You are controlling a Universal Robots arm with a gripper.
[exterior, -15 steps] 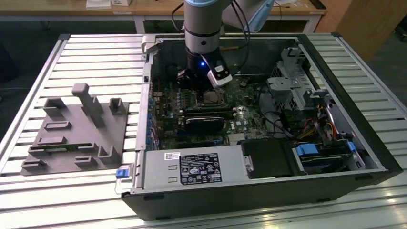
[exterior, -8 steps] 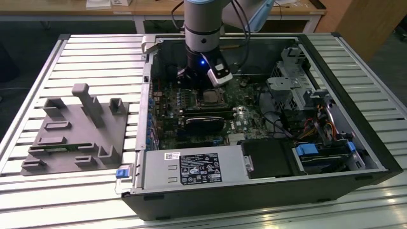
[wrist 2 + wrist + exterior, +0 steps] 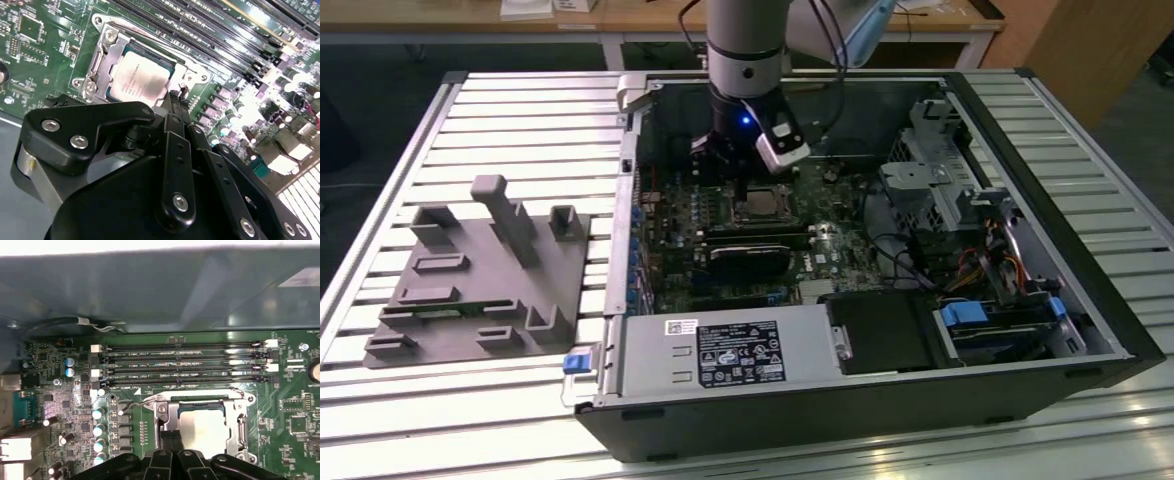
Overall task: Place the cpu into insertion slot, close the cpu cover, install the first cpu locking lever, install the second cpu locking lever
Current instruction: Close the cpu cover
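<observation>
hand (image 3: 176, 100) hangs straight down at edge of the cpu (image 3: 137, 80) — fingers (image 3: 166, 440) together.

We see a grey moulded fixture block (image 3: 480, 275) lying on the slatted metal table (image 3: 520, 110), just beside the open black computer case (image 3: 854, 420).

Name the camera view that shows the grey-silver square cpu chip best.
The second wrist view: the grey-silver square cpu chip sits close, its top almost wholly visible. The first wrist view shows it washed bright by glare. The exterior view shows it tiny and far off.
</observation>
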